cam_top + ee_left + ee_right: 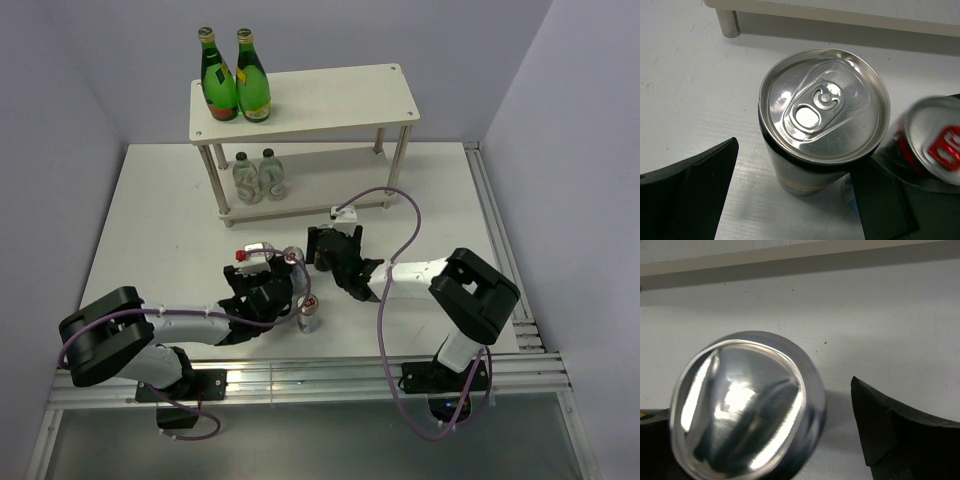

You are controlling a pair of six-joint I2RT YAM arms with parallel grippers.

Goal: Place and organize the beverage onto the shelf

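The shelf [330, 100] stands at the far side of the surface [150, 220]. On its top board, at the left end, are two green bottles [235, 80]; under them on the lower board, also at the left end, stand two clear bottles [258, 177] side by side.

The cans are all off the shelf, on the surface in front of it. The black can [822, 130] stands upright just in front of the shelf's front left leg, its silver top and pull tab facing up. The left fingers [690, 195] are released and straddle it: one finger is well off its side with bare surface between them, the other is close against the opposite side. Just beside this can, farther from the shelf, is a silver can [308, 315] with a red tab, blurred in the left wrist view.

In front of the shelf's middle, the right fingers [900, 435] are spread around a dark can [322, 263] – a strip of surface shows between it and one finger. Its shiny end is blurred, so upright or tilted cannot be told
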